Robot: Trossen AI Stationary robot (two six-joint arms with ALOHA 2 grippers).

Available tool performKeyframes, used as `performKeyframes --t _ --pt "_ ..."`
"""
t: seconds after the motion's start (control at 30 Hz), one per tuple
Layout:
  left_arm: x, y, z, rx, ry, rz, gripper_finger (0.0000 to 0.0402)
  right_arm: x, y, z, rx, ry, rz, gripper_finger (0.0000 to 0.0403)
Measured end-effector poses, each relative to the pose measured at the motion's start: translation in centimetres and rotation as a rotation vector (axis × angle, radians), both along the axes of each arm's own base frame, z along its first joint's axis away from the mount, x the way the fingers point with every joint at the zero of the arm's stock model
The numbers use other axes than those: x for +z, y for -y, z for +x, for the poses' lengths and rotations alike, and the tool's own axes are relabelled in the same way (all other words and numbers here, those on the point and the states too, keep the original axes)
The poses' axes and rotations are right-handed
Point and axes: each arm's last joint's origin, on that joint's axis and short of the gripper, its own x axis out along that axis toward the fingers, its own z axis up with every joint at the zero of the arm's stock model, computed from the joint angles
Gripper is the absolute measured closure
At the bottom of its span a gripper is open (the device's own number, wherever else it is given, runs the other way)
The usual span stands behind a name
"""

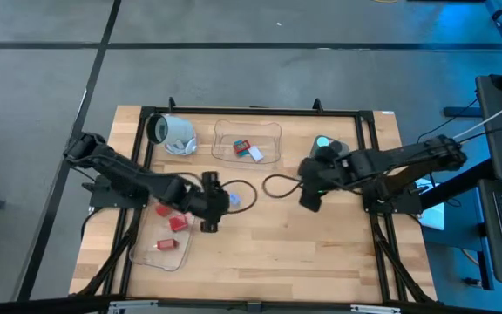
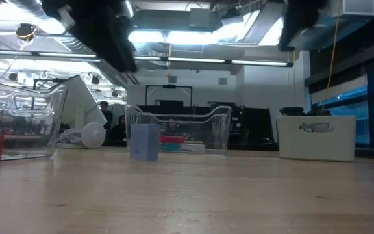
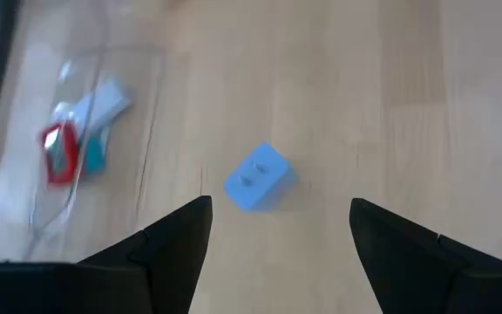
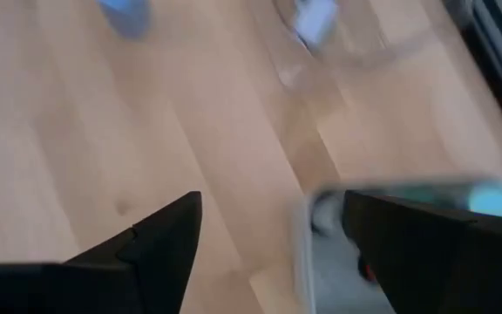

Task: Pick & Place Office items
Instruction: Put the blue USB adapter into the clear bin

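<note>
A pale blue block (image 3: pixel 260 177) stands alone on the wooden table, also visible in the high view (image 1: pixel 234 199) and the low view (image 2: pixel 143 142). My left gripper (image 3: pixel 279 228) is open and hovers above the table just short of this block (image 1: pixel 216 209); the fingers touch nothing. My right gripper (image 4: pixel 273 228) is open too, held above the table right of centre (image 1: pixel 308 197), with the grey tub (image 4: pixel 399 231) close ahead of it. Red pieces (image 1: pixel 177 222) lie in the near-left clear tray (image 1: pixel 166 251). Red, teal and pale pieces (image 1: pixel 247 150) lie in the far clear tray (image 1: pixel 268 135).
A white mug (image 1: pixel 171 133) lies on its side at the far left. The grey tub (image 1: pixel 325 146) with a teal item sits far right of centre. Black cable loops hang from the arms above mid-table. Bare wood stretches along the near side.
</note>
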Motion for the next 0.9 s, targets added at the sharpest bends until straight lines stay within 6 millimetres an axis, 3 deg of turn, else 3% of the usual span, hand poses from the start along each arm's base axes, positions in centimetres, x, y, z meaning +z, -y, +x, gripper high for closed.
performKeyframes --t 0.23,0.43,0.6,0.9 --pt "-2.0 -2.2 2.9 -0.261 -0.094 0.169 0.0132 -4.3 1.7 -6.7 -0.211 -0.011 0.075 0.0106" --pt "-4.2 -3.3 4.7 -0.423 -0.158 0.128 0.0132 -7.6 2.1 -10.8 -0.28 0.097 0.17 0.0102" --pt "-6.2 -4.3 5.5 -0.472 -0.238 0.129 0.0132 -9.3 2.1 -12.3 -0.222 0.209 0.215 0.0102" --pt "-8.7 -6.0 6.2 -0.476 -0.334 0.119 0.0132 -11.9 2.0 -12.8 -0.102 0.386 0.207 0.0102"
